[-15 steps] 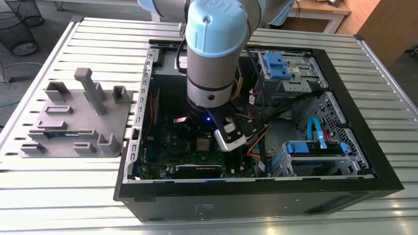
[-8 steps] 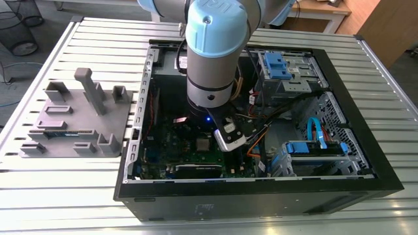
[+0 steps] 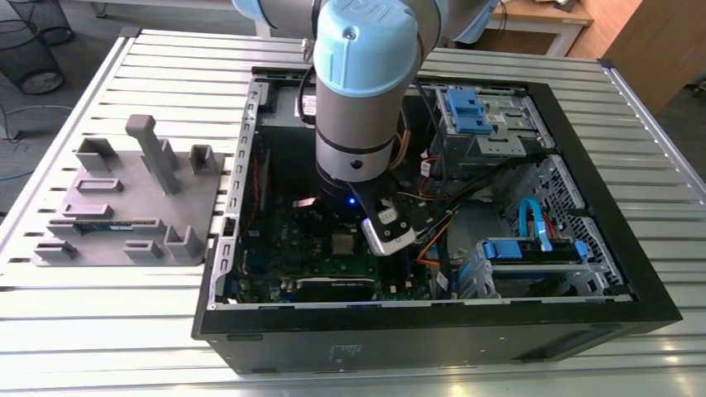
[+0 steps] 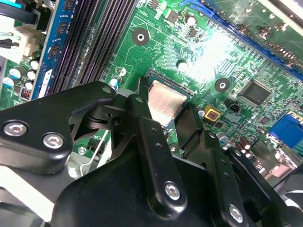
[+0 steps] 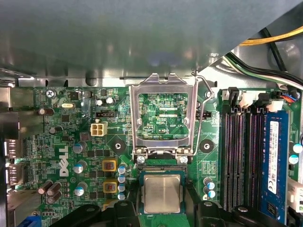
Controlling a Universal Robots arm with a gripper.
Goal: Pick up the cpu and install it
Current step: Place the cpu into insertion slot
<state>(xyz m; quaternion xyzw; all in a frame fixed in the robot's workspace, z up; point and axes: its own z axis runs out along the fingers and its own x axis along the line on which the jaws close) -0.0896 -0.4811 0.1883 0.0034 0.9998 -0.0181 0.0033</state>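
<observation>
The cpu (image 5: 162, 194), a small square chip with a shiny silver top, lies flat in the socket on the green motherboard (image 5: 71, 156). In the second wrist view the cpu (image 4: 164, 105) sits between my two black fingers (image 4: 140, 118). My gripper (image 5: 162, 210) straddles it, its fingers closed on the chip's two side edges. In the exterior view my arm (image 3: 353, 157) reaches down into the open computer case (image 3: 617, 273), over the motherboard.
The socket's metal load plate (image 5: 163, 85) is hinged up just beyond the cpu, its lever (image 5: 204, 101) beside it. Black memory slots (image 5: 241, 156) and a blue stick (image 5: 274, 161) run alongside. Cables and drive cages (image 3: 497, 124) crowd the case. A grey fixture (image 3: 121, 207) lies at the exterior view's left.
</observation>
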